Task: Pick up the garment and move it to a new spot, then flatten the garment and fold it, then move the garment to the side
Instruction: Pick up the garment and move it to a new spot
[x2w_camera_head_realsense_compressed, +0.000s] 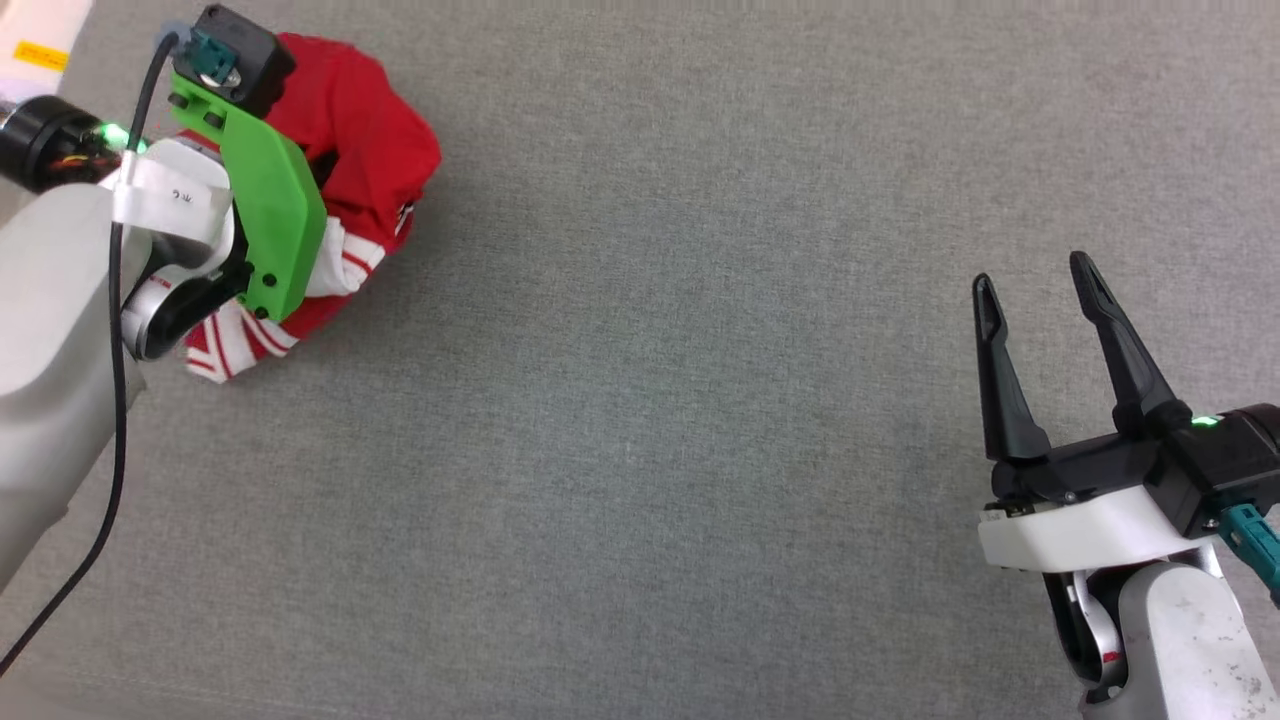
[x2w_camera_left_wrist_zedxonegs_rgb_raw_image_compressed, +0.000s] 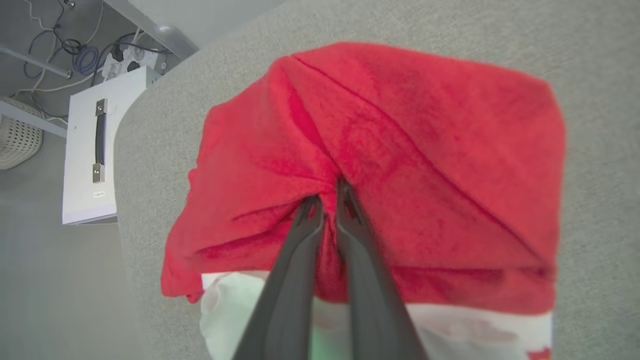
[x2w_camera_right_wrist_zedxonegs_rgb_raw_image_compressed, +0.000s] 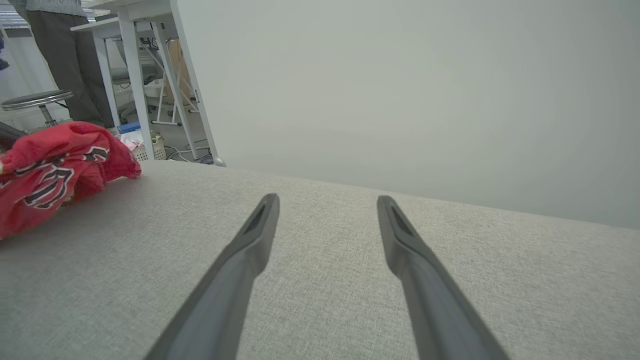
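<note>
pick-up | left gripper (x2w_camera_left_wrist_zedxonegs_rgb_raw_image_compressed: 327, 200) clamped on a fold atop garment (x2w_camera_left_wrist_zedxonegs_rgb_raw_image_compressed: 400, 150) | right gripper (x2w_camera_head_realsense_compressed: 1031, 270) fingers apart, well clear of garment | advice: lift slowly, check the fold holds

A bright green plate (x2w_camera_head_realsense_compressed: 265, 215) is bolted along the left wrist, dotted with small dark screws (x2w_camera_head_realsense_compressed: 262, 281). On the plate's far end sits a black camera block (x2w_camera_head_realsense_compressed: 243, 48) with a teal plug (x2w_camera_head_realsense_compressed: 212, 60). From that end a thin black cable (x2w_camera_head_realsense_compressed: 118, 330) runs alongside the pale grey forearm (x2w_camera_head_realsense_compressed: 50, 300). Just beside the plate a white band (x2w_camera_head_realsense_compressed: 165, 195) carries small dark characters, with a green lamp (x2w_camera_head_realsense_compressed: 115, 135) glowing next to it. The left gripper (x2w_camera_left_wrist_zedxonegs_rgb_raw_image_compressed: 327, 200) has long, dark grey tapering fingers. Well apart from the plate, the right gripper (x2w_camera_head_realsense_compressed: 1031, 270) shows black fingers on a black base, a white shell (x2w_camera_head_realsense_compressed: 1080, 530), another teal connector (x2w_camera_head_realsense_compressed: 1250, 530) and a scuffed silver arm (x2w_camera_head_realsense_compressed: 1190, 630)
</note>
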